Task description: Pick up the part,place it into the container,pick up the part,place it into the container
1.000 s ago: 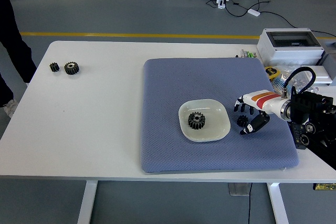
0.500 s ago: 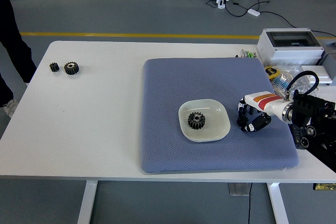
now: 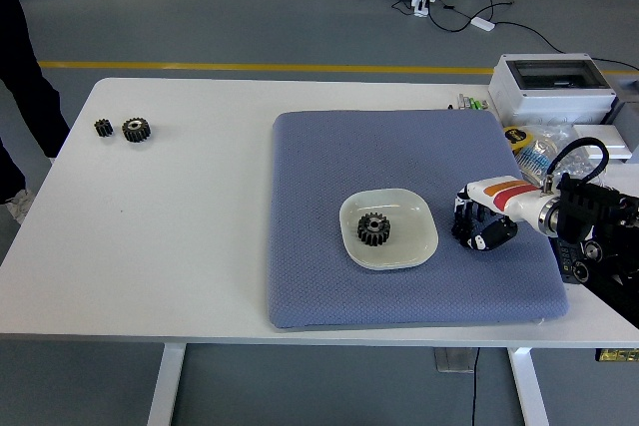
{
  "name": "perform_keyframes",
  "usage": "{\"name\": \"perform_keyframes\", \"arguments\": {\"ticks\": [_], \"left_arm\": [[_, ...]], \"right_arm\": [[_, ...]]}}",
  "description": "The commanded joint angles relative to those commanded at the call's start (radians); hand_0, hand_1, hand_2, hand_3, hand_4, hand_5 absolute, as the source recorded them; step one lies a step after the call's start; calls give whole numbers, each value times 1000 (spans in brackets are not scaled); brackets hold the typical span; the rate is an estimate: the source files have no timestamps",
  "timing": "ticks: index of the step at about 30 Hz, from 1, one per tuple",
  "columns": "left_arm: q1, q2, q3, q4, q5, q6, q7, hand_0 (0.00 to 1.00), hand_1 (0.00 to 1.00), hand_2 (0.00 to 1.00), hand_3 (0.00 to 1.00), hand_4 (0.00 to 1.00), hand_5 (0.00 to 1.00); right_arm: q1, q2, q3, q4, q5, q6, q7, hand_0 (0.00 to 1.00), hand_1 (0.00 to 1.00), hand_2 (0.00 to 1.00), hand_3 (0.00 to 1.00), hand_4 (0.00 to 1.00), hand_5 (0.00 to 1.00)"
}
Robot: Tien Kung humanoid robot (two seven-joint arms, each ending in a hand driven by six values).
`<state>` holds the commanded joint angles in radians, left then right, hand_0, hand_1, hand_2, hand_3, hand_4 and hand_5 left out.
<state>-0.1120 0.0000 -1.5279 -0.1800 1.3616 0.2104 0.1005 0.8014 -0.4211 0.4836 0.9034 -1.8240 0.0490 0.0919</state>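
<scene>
A shallow white dish (image 3: pixel 419 246) sits on the blue mat (image 3: pixel 329 167) and holds one black gear (image 3: pixel 372 228). Just right of the dish, my right hand (image 3: pixel 473 228) rests low on the mat. Its fingers are curled down around a small black gear, which is mostly hidden under them. Two more black gears lie on the bare table at the far left: a small one (image 3: pixel 103 128) and a bigger one (image 3: pixel 136 129). My left arm is out of the picture.
A grey-white electrical box (image 3: pixel 554 87) and some packets (image 3: pixel 534 142) stand at the table's back right, near my right arm. A person in dark clothes (image 3: pixel 20 77) stands at the far left edge, with no hands over the table.
My right hand has lowered onto the small gear beside the dish and its fingers have curled in around it. Nothing else has moved.
</scene>
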Motion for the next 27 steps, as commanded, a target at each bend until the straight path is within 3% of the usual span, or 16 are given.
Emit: {"name": "perform_keyframes", "arguments": {"ticks": [2, 7, 8, 27], "left_arm": [[-1, 0, 0, 0, 0, 0, 0, 688, 675, 685, 568, 675, 607], [-1, 0, 1, 0, -2, 0, 0, 688, 675, 685, 568, 675, 607], [-1, 0, 1, 0, -3, 0, 0, 688, 675, 684, 569, 675, 608], [-3, 0, 3, 0, -4, 0, -1, 689, 675, 686, 569, 672, 606]], "right_arm": [[-1, -1, 0, 1, 2, -3, 3, 396, 425, 477, 498, 821, 31], [0, -3, -2, 5, 7, -12, 13, 396, 425, 477, 498, 821, 31], [0, -4, -2, 7, 8, -13, 15, 322, 404, 454, 493, 879, 2], [0, -16, 14, 22, 20, -3, 18, 316, 394, 448, 497, 888, 2]]}}
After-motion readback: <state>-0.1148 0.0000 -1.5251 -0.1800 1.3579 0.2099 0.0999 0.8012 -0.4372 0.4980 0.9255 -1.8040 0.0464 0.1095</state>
